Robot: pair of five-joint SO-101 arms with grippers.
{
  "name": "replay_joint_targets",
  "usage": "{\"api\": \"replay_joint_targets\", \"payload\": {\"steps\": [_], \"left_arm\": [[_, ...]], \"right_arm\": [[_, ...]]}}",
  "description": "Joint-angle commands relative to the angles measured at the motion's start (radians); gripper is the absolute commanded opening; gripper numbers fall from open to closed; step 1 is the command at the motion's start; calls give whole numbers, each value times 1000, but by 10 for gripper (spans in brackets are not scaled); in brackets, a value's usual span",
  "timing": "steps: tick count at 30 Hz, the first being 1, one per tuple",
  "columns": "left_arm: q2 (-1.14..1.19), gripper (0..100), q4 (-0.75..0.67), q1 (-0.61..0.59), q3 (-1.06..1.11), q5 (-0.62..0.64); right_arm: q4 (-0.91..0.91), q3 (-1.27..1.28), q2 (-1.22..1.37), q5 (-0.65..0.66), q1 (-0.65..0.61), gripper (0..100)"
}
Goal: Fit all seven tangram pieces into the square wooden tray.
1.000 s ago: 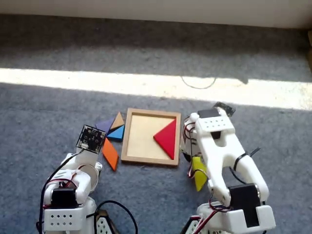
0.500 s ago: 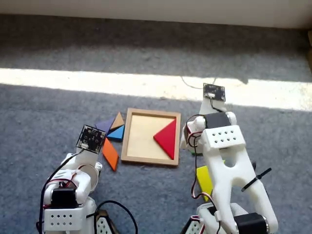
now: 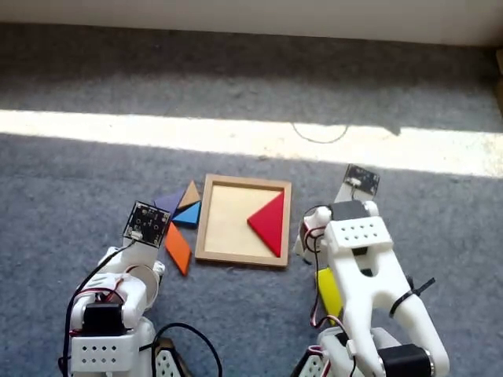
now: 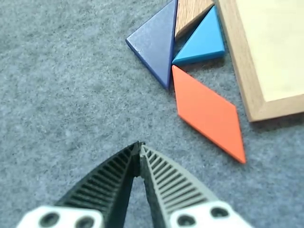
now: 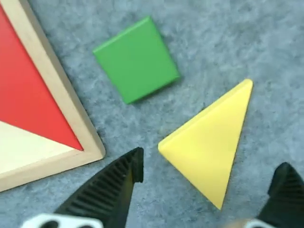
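Note:
The square wooden tray (image 3: 206,228) holds a red triangle (image 3: 269,222) at its right side. Left of the tray lie a purple triangle (image 4: 154,42), a wood-coloured triangle (image 4: 192,12), a blue triangle (image 4: 204,42) and an orange parallelogram (image 4: 209,114). My left gripper (image 4: 140,149) is shut and empty, low over the carpet, short of the orange piece. Right of the tray lie a green square (image 5: 137,59) and a yellow triangle (image 5: 211,140). My right gripper (image 5: 209,171) is open above the yellow triangle, one finger on each side of its near corner.
Everything rests on grey carpet (image 3: 94,173). A sunlit strip (image 3: 157,129) and a thin cable (image 3: 318,137) lie beyond the tray. The right arm (image 3: 361,251) covers part of the yellow triangle (image 3: 328,292) in the high view.
The right arm has drawn back, its wrist swinging away from the tray's right edge, out past it, then back a little. The left arm, the red triangle and the pieces left of the tray have not moved; the yellow triangle has shifted toward the front.

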Motion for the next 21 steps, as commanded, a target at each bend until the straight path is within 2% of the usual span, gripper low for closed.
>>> {"api": "replay_joint_targets", "payload": {"steps": [1,21], "left_arm": [[-31,5,-17,-13,-7,-9],[-31,5,-17,-13,-7,-9]], "right_arm": [[-101,71,-38,-8,19,393],[-108,117,-36,-55,21,392]]}}
